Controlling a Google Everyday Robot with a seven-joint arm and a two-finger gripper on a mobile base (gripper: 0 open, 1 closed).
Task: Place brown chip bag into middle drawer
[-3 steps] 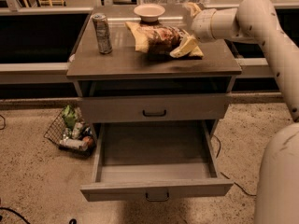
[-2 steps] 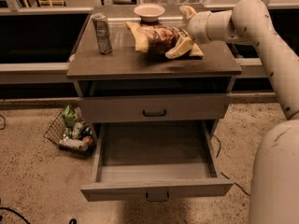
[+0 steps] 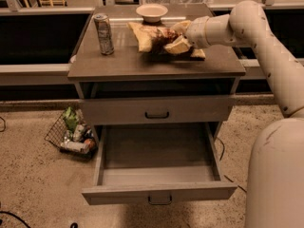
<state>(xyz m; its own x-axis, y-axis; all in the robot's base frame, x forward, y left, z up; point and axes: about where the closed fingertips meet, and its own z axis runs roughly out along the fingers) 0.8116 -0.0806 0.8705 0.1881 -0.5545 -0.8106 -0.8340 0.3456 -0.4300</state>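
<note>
The brown chip bag (image 3: pixel 153 36) lies on the cabinet top, dark brown in the middle with tan edges. My gripper (image 3: pixel 179 37) reaches in from the right and sits over the bag's right half. One finger is on the far side and one on the near side, closed in on the bag. The bag rests on the top. The middle drawer (image 3: pixel 159 177) is pulled out wide below, and its flat grey tray holds nothing. The drawer above it (image 3: pixel 156 109) is shut and shows only its face.
A silver drink can (image 3: pixel 103 33) stands at the left of the cabinet top (image 3: pixel 118 61). A pale bowl (image 3: pixel 151 12) sits at the back. A wire basket of wrappers (image 3: pixel 72 133) is on the floor to the left. My arm's white body (image 3: pixel 278 175) fills the right side.
My gripper has moved left over the bag's right half, and its fingers have drawn closer together around the bag. The can, bowl and drawers have not moved.
</note>
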